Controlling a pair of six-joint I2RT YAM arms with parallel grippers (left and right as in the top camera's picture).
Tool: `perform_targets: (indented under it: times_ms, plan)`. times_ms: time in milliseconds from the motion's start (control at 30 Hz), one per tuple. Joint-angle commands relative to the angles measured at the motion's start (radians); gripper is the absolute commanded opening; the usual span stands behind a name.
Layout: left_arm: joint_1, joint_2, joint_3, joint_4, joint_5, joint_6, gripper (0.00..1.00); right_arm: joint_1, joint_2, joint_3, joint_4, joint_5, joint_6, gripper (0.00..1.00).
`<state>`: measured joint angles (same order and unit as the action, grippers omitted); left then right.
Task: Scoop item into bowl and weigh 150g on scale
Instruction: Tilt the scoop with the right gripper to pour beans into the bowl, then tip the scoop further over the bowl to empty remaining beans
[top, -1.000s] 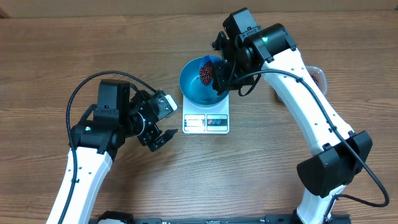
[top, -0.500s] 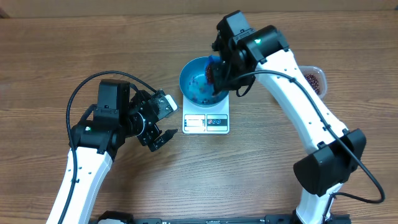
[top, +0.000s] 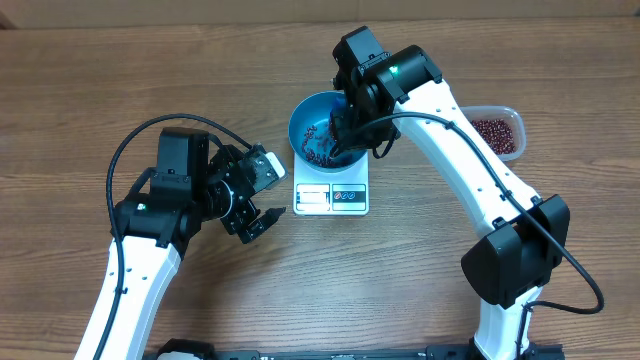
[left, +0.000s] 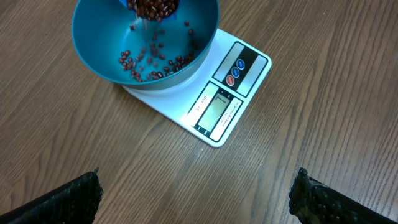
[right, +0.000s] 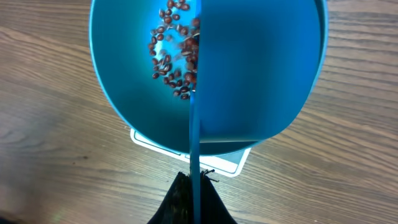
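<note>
The teal bowl (top: 312, 128) stands on the white scale (top: 332, 193). My right gripper (top: 347, 118) hangs over the bowl's right side, shut on the thin handle of a blue scoop (right: 261, 68) that is tipped sideways. Red-brown beans (left: 155, 61) lie scattered on the bowl's floor (left: 99, 37), and more spill from the scoop (left: 155, 6) at the top edge of the left wrist view. The right wrist view has beans (right: 175, 53) left of the scoop handle (right: 194, 140) with the right gripper (right: 194, 198) below. My left gripper (top: 262, 222) is open over bare table, left of the scale (left: 227, 93).
A clear plastic tub (top: 497, 132) holding more beans sits at the right, behind the right arm. The left arm's black cable loops over the table at the left. The table's far edge runs along the top of the overhead view.
The right arm has swung left and rolled the scoop over the bowl, and beans now lie in the bowl. The tub at the right has come further into view. The left arm is still.
</note>
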<state>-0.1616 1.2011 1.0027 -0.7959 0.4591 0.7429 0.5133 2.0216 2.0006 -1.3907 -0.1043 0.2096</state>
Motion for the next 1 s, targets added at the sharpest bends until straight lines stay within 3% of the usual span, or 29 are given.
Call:
perform_targets:
  times_ms: [0, 967]
  plan:
    - [0.004, 0.005, -0.006, -0.001, 0.002, 0.019, 1.00, 0.004, -0.007, 0.001, 0.006, 0.056, 0.004, 0.04]
    - [0.004, 0.005, -0.006, -0.001, 0.002, 0.019, 1.00, 0.089, -0.007, 0.001, 0.026, 0.239, 0.004, 0.04]
